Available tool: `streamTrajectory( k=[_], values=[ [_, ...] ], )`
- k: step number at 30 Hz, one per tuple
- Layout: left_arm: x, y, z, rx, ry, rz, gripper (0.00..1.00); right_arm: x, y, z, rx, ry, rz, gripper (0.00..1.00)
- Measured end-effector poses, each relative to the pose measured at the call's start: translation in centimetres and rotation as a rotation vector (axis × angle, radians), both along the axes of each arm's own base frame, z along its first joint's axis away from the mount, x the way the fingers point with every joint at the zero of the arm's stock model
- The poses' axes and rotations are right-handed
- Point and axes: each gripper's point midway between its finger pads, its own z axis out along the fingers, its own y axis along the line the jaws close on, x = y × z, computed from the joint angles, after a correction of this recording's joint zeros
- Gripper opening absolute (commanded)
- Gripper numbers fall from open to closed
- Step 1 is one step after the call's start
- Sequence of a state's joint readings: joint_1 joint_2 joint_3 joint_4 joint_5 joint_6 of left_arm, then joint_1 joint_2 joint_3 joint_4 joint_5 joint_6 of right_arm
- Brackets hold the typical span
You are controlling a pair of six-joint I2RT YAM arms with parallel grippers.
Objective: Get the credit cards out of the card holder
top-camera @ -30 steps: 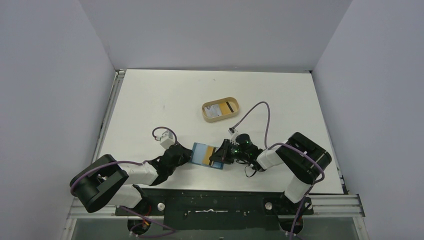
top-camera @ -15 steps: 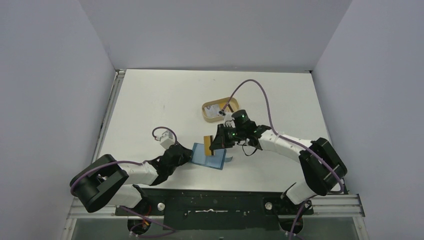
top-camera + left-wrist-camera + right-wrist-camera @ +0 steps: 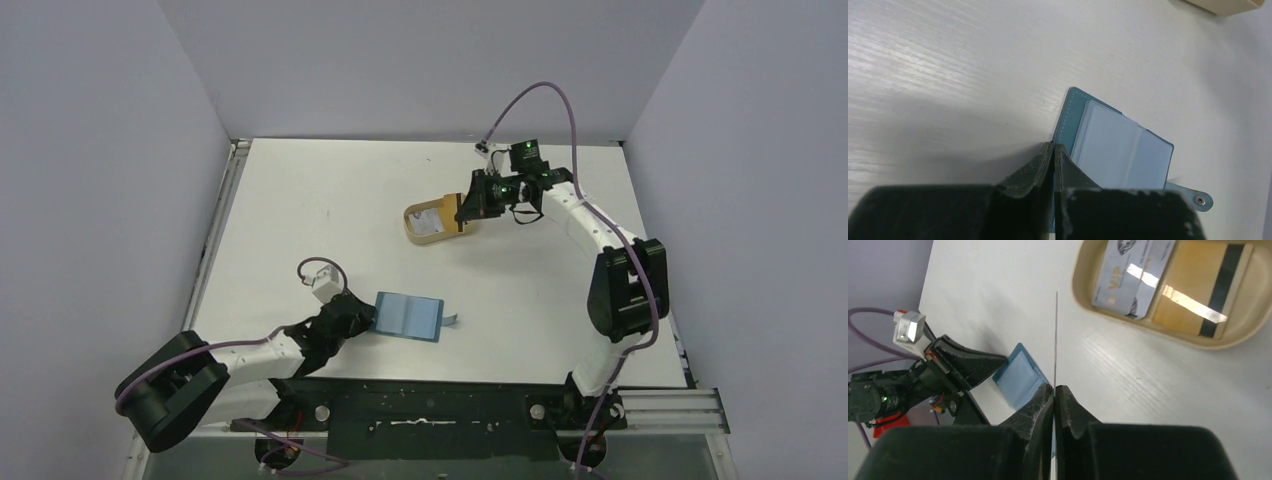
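Left gripper (image 3: 362, 317) clamps the open wallet (image 3: 410, 317) near the counter's (image 3: 300, 200) front edge; right gripper (image 3: 1054, 387), by the tray (image 3: 410, 225) of three cards (image 3: 1133, 280), pinches a fourth card (image 3: 1056, 330).

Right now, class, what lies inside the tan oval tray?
Two overlapping whitish cards and a gold-tan striped card lie in the tray. Its floor beneath them is covered.

**Left wrist view:** we lose the near corner of the card holder (image 3: 1118, 145) behind the left gripper (image 3: 1053, 146), and the top edge cuts off all but a sliver of the tan oval tray (image 3: 1228, 6).

**Right wrist view:** the credit card (image 3: 1056, 335) pinched in the right gripper (image 3: 1054, 389) shows edge-on only, so we cannot read its face.
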State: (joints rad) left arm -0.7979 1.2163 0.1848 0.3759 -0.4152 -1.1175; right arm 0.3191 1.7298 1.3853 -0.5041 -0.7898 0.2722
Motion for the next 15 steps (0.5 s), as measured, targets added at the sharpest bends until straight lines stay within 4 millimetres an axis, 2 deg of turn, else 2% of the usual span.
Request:
streamTrajectory(
  k=[2, 5, 11, 15],
  values=[
    [-0.3, 0.4, 0.1, 0.013, 0.001, 0.001, 0.0, 2.0, -0.6, -0.3, -0.018, 0.0, -0.004, 0.0],
    [-0.6, 1.1, 0.1, 0.034, 0.002, 0.004, 0.0, 3.9, -0.9, -0.8, -0.034, 0.008, -0.001, 0.0],
    [-1.2, 2.2, 0.2, 0.055, -0.001, 0.014, 0.0, 6.9, -0.9, -0.6, -0.043, -0.006, 0.01, 0.0],
    [-1.4, 2.6, 0.2, 0.063, -0.009, 0.016, 0.0, 7.7, -1.2, -0.4, -0.044, -0.016, 0.005, 0.0]
  ],
)
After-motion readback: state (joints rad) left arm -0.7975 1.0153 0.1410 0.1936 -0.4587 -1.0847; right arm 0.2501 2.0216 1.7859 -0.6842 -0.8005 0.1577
